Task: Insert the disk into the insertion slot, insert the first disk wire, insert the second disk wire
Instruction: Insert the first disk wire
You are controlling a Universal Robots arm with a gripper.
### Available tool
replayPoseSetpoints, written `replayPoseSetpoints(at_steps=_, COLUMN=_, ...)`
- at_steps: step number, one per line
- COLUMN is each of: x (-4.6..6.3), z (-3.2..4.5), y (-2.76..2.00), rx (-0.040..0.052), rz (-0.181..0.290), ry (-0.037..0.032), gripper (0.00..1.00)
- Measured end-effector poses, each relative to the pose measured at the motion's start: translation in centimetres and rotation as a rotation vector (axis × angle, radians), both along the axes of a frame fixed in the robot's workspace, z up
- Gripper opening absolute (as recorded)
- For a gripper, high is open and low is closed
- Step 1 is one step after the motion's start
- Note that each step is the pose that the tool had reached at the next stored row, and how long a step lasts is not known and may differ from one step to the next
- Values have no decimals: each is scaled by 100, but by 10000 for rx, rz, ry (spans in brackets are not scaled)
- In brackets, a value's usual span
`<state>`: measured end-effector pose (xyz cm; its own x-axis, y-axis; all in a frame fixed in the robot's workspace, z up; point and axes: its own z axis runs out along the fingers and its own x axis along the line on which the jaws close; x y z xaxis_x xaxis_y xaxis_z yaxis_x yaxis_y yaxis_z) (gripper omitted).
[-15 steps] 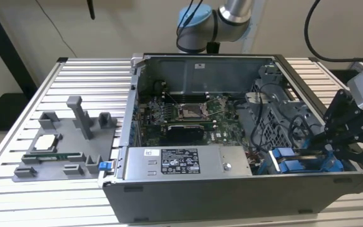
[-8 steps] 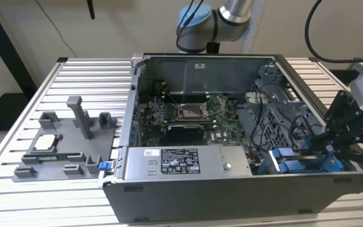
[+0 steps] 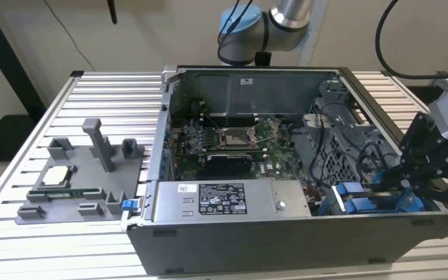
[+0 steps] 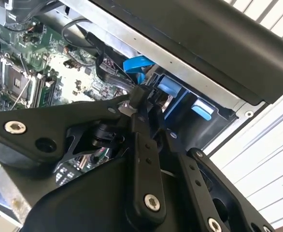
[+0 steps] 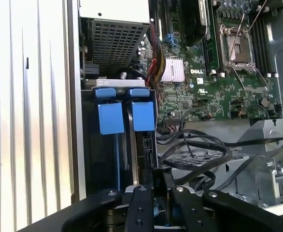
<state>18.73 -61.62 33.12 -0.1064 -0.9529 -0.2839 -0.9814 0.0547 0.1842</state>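
Claw: I see the black two-finger gripper [image 5: 157, 187] low over the drive corner of the case. Its fingertips [image 4: 139, 96] are drawn close together, pinching a narrow black plug [image 5: 157, 176].
Plug position: just beside the connector end of the drive. I cannot tell whether it is seated.
Disk: the silver-grey hard drive in its bright blue plastic carrier [image 5: 144, 116] sits inside the cage, in the bay next to the motherboard. Only its blue front tab and a dark edge are visible.
Slot: the grey metal drive cage bay [image 5: 113, 85] holds that carrier. A second blue tab [image 5: 110, 118] stands just beside it.
Cables: a loose black wire bundle [image 5: 199, 150] lies between the cage and the board. A flat blue cable [image 4: 137, 64] arches near the cage.
Board: the green motherboard [image 5: 214, 92] carries a square metal CPU socket [image 5: 238, 46].
Supply: the grey labelled power-supply box [image 3: 224, 201] lies along the case wall, at the exterior view's left of the cage.
Case: the open dark-grey computer case [image 3: 286, 245] rests on the ribbed aluminium table [image 3: 107, 93].
Fixture: a grey plastic parts tray [image 3: 76, 175] sits well apart, at the exterior view's left.
Arm: the silver-and-blue robot arm [image 3: 286, 14] rises behind the case.
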Motion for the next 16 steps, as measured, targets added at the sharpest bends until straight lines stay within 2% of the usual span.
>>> replayPoseSetpoints(at_steps=4, x=8, z=-4, y=17, rx=1, rz=2, ry=1, gripper=0)
replayPoseSetpoints(at_steps=16, x=29, z=-18, y=18, rx=0, rz=4, ry=2, gripper=0)
